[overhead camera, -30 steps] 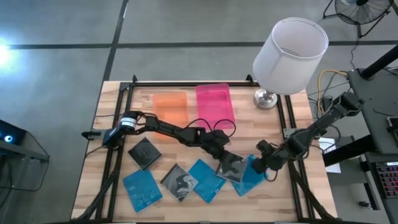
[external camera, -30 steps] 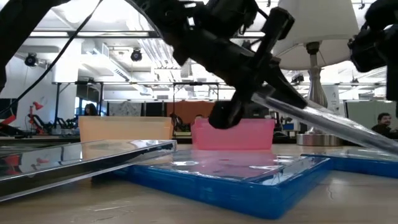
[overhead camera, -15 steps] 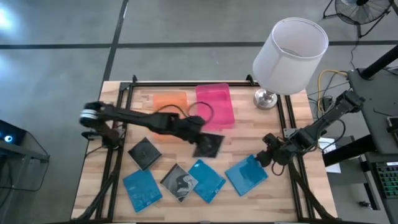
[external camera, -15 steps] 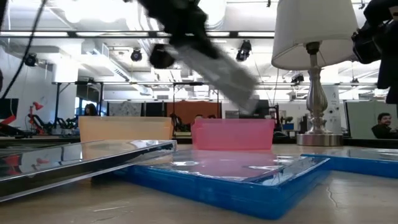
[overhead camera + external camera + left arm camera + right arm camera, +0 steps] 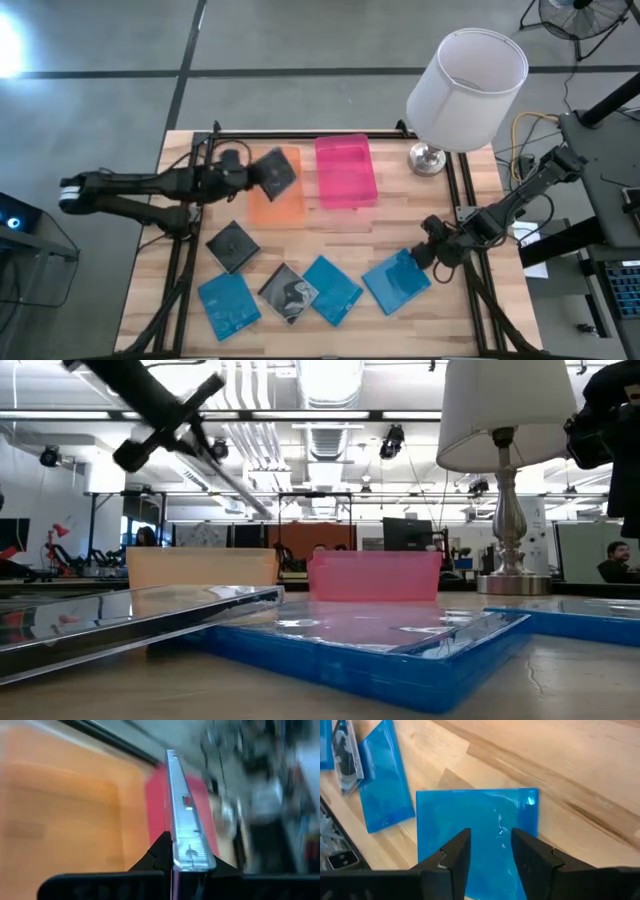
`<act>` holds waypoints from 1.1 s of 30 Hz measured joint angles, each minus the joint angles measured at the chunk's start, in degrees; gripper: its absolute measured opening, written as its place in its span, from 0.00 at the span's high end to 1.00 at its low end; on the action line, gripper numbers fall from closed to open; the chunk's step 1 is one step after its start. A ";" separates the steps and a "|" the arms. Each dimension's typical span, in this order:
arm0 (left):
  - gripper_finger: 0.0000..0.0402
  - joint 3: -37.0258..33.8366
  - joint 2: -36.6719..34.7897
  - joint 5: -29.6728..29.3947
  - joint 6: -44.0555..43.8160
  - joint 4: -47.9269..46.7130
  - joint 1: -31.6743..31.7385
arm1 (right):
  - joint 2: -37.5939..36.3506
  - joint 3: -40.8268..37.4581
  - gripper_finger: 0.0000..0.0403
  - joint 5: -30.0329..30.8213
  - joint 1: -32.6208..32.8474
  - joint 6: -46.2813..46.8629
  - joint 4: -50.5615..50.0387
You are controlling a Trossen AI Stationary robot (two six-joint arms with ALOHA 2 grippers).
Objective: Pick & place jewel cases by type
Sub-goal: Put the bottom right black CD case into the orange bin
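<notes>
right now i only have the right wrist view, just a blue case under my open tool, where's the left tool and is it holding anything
observer: the left tool is over the orange tray, shut on a dark case.
operator: flat or tilted
observer: tilted, in the air; the low view shows it edge-on, not touching the tray.
operator: how many cases lie on the table
observer: five: three blue cases and two dark cases.
</notes>
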 joint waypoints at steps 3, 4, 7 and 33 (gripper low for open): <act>1.00 -4.77 -1.59 -1.07 -6.10 0.88 -0.25 | 0.02 -0.01 0.67 0.63 -0.11 1.20 0.04; 1.00 -6.24 -1.84 1.29 -6.31 1.04 -0.23 | 0.01 -0.01 0.67 1.02 -0.11 1.60 0.02; 1.00 -8.98 -2.24 7.40 -6.14 1.47 -0.03 | 0.02 -0.02 0.67 1.23 -0.11 1.69 0.02; 0.70 -11.39 4.07 31.08 12.08 6.70 17.81 | 0.02 -0.02 0.68 1.27 -0.11 2.91 0.43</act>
